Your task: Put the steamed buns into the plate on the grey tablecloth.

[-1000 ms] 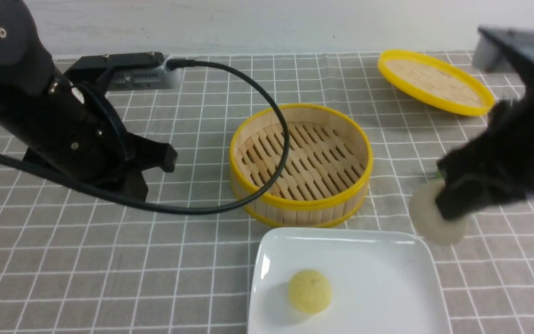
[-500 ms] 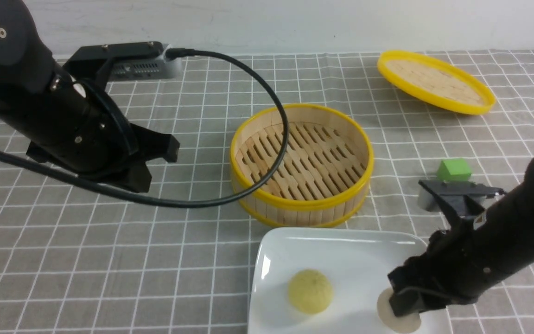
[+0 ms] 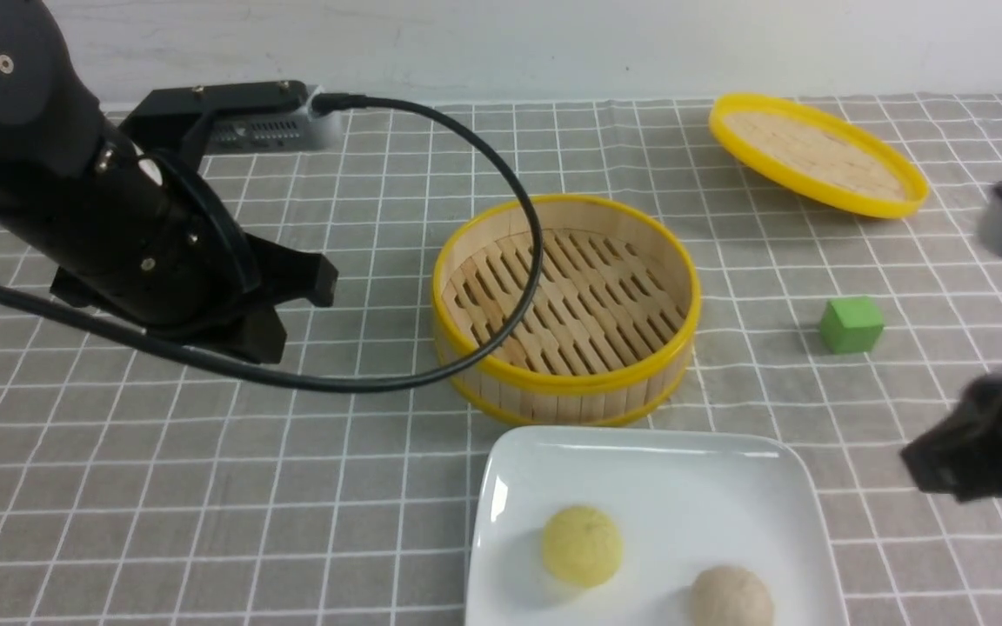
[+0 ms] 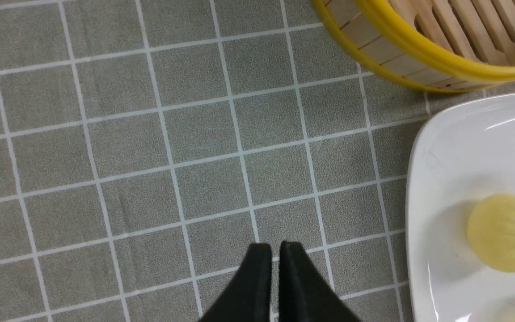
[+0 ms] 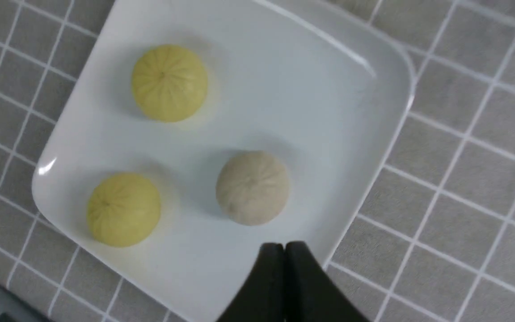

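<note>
Three steamed buns [image 5: 169,82] [image 5: 123,209] [image 5: 252,187] counted: two pale yellow, one beige. All three sit on the one white plate [image 5: 293,80], each apart from the others. The plate rests on the grey tablecloth [image 3: 292,487] covering the surface, just in front of one steamer basket [image 3: 553,402]. One lid [image 3: 817,154] and one green cube [image 3: 851,324] lie to the right. Left jaws clenched over bare cloth, grasping nothing. Right jaws clenched near the beige bun at the plate's edge, grasping nothing.
</note>
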`<action>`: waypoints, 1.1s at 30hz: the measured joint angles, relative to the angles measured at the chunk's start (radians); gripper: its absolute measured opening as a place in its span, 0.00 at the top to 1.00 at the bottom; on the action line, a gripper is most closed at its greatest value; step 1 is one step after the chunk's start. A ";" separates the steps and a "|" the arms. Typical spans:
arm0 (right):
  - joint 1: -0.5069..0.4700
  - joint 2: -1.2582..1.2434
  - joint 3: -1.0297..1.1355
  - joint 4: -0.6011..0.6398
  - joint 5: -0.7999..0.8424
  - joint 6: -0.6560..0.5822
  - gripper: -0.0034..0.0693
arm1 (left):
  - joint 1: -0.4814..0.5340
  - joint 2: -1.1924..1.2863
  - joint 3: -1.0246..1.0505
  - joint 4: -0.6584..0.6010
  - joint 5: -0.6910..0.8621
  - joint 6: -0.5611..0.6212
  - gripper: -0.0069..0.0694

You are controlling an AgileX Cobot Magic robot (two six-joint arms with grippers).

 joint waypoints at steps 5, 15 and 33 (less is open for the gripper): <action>0.000 -0.382 0.324 0.053 -0.439 -0.029 0.97 | 0.000 0.000 0.000 0.000 0.001 0.000 0.84; 0.000 -0.494 0.481 0.096 -0.649 -0.072 0.97 | 0.000 0.000 0.000 0.001 -0.001 0.000 0.84; 0.000 -0.510 0.493 0.097 -0.644 -0.072 0.97 | 0.000 0.000 0.000 0.021 -0.002 0.000 0.82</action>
